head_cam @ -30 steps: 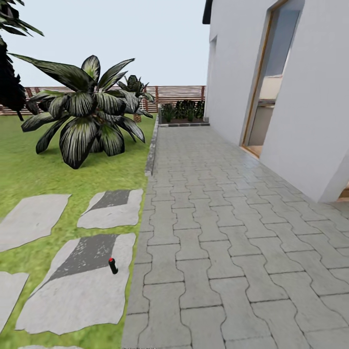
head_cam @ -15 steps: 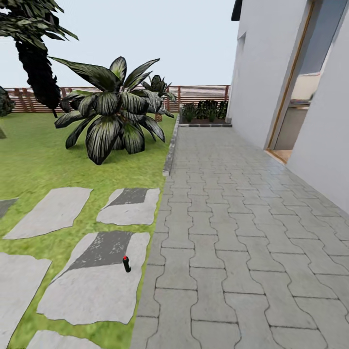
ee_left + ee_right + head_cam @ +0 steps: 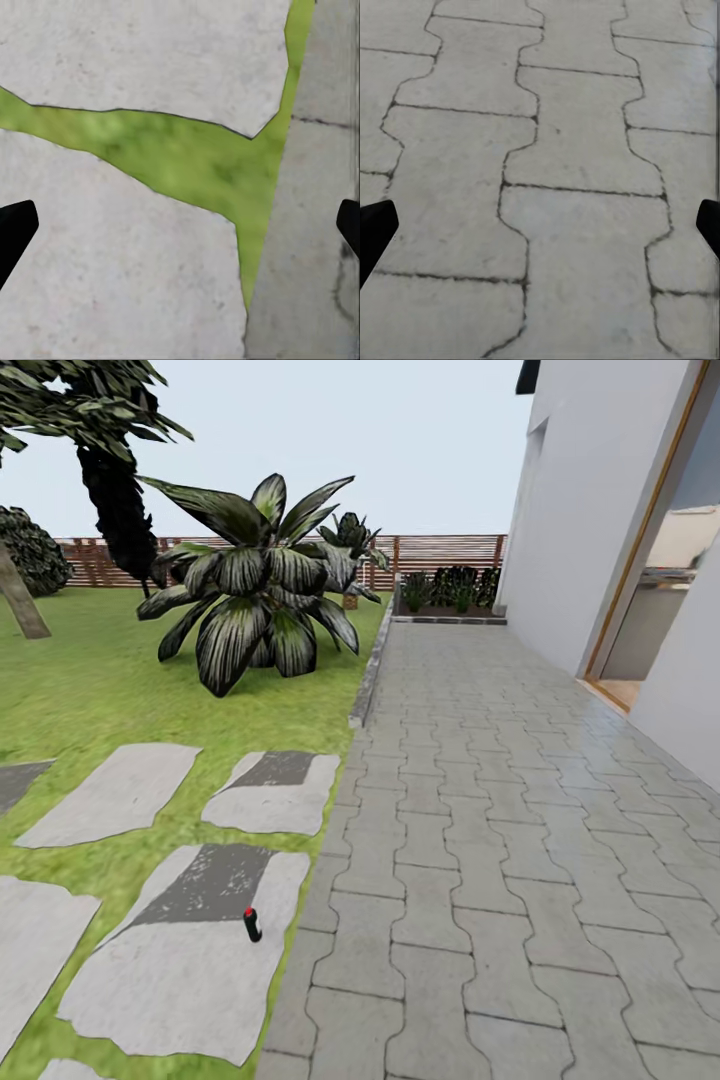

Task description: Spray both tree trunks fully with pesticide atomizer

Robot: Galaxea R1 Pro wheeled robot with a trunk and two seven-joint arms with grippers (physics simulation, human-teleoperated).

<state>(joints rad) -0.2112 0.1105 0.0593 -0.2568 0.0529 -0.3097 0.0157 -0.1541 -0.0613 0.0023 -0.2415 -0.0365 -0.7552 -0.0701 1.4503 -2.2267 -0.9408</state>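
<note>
1. On the near stepping slab (image 3: pixel 190 970), close to its edge beside the grey paving (image 3: pixel 500 840), the small black bottle (image 3: pixel 252 925) with the red tip stands slightly tilted, nothing touching it.
2. The head view also takes in the lawn (image 3: pixel 80 690), a striped-leaf palm (image 3: pixel 262 585), the slat fence (image 3: pixel 430 555), a planter bed (image 3: pixel 450 595), the white house wall (image 3: pixel 585 520) with its doorway (image 3: pixel 660 600), and at the far left a pale leaning tree trunk (image 3: pixel 20 600).
3. The left wrist view looks down on two slabs parted by a strip of grass (image 3: pixel 195 161); the left tool (image 3: pixel 180 225) is spread wide, its dark fingertips (image 3: pixel 15 229) at the picture's opposite edges, holding nothing.
4. The right wrist view shows the interlocking pavers (image 3: pixel 562 150) close up; the right tool (image 3: pixel 540 225) is likewise spread and empty.
5. Compared with half a second ago, the head camera has swung: the palm, fence and house sit further right in the picture, the pale trunk has come into view at the left, and the bottle appears slightly lower.
</note>
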